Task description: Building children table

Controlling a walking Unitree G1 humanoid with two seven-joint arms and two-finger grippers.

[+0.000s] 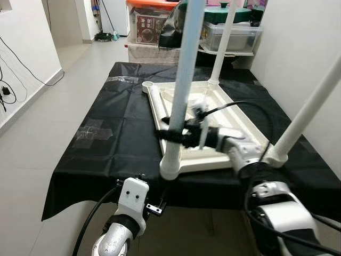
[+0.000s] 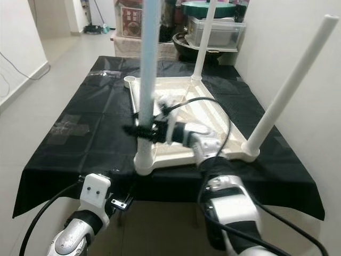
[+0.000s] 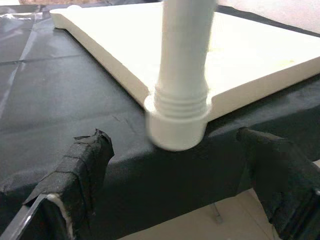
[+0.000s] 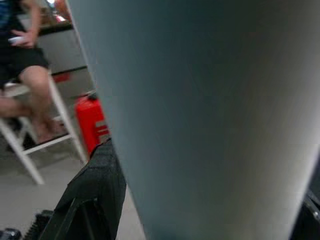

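The right gripper (image 1: 178,134) was clamped on the near table leg (image 1: 181,90), its black fingers (image 4: 95,200) wrapped around the white tube a little above the socket (image 3: 176,131). In the right wrist view the tube pressed close between them. The left gripper (image 3: 185,170) hung low at the near edge, fingers spread wide and holding nothing, with the socket facing it across the black cloth (image 1: 106,138).

That cloth covered a low platform on a pale tiled floor (image 1: 32,154), with tape patches (image 1: 93,132) at about nine o'clock from the held leg. White walls (image 1: 26,48) stood on both sides, and storage bins (image 1: 149,21) were stacked at twelve o'clock beyond the cloth.

The white tabletop (image 1: 240,125) lay upside down on the cloth, its near corner at the cloth's front edge. The held leg stood upright in that corner. A second leg (image 1: 306,114) rose tilted at three o'clock, a third (image 1: 224,45) at one o'clock, and an open socket (image 1: 147,84) sat at eleven o'clock.

Open cloth stretched to nine o'clock; the right wall stood close at three. In the right wrist view a person's legs (image 4: 30,85) showed beside a white chair (image 4: 55,125) and a red container (image 4: 95,122).
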